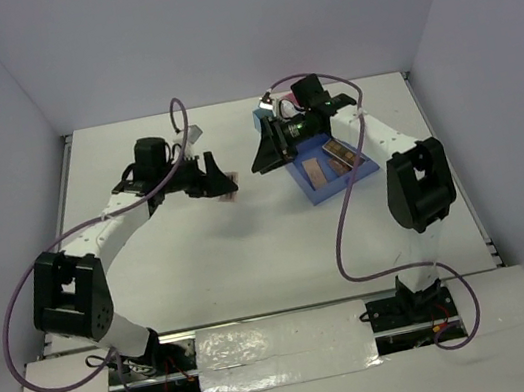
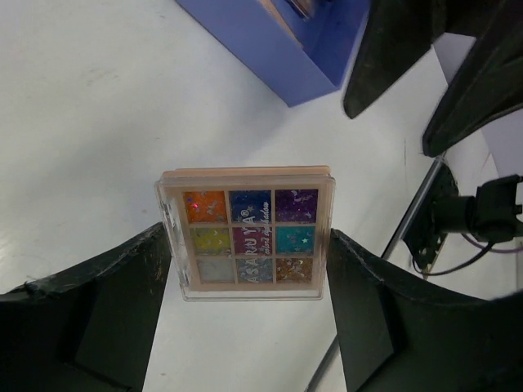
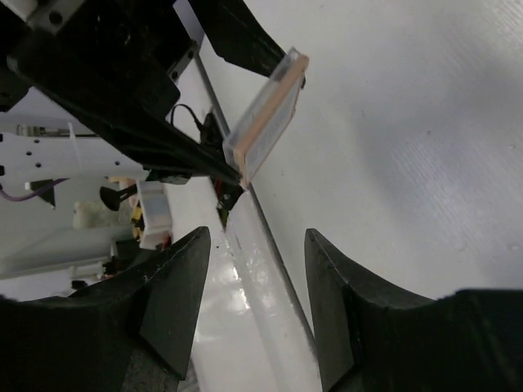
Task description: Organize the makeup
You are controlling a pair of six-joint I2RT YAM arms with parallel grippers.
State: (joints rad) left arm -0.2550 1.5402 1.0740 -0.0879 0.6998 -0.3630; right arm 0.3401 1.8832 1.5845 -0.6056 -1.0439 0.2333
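Blue tray [image 2: 278, 57] first: it sits on the white worktop [image 1: 251, 249] just beside the right tool [image 3: 257, 237], on that tool's outer side. It has straight, smooth plastic walls. Three flat rectangular pieces of makeup lie in it side by side, a tan palette [image 1: 314, 172] nearer the tool and two darker brown ones [image 1: 339, 154] beyond it. The far end of the tray is hidden behind the right arm, so I can't tell what is in there.

Over to the left tool [image 1: 216, 179]. It is clamped on the multicolour palette [image 2: 245, 234], with one black finger pressed against each long side. The palette is a thin square slab with a peach-pink frame and a clear glossy lid. Nine glittery squares sit in three rows: orange, blue and purple, then yellow, magenta and teal, then silvery, bluish and gold. Lettering runs up the middle column.

From the right tool's side the same palette shows edge-on. It is slim and tilted, lifted off the worktop, with the clear lid layered over the peach base. It hangs out ahead of the right tool's fingertips, not touching them.

The right tool itself stands parted with nothing between its matte black fingers [image 3: 176, 302], only bare worktop below. The two tools face each other, close but apart.
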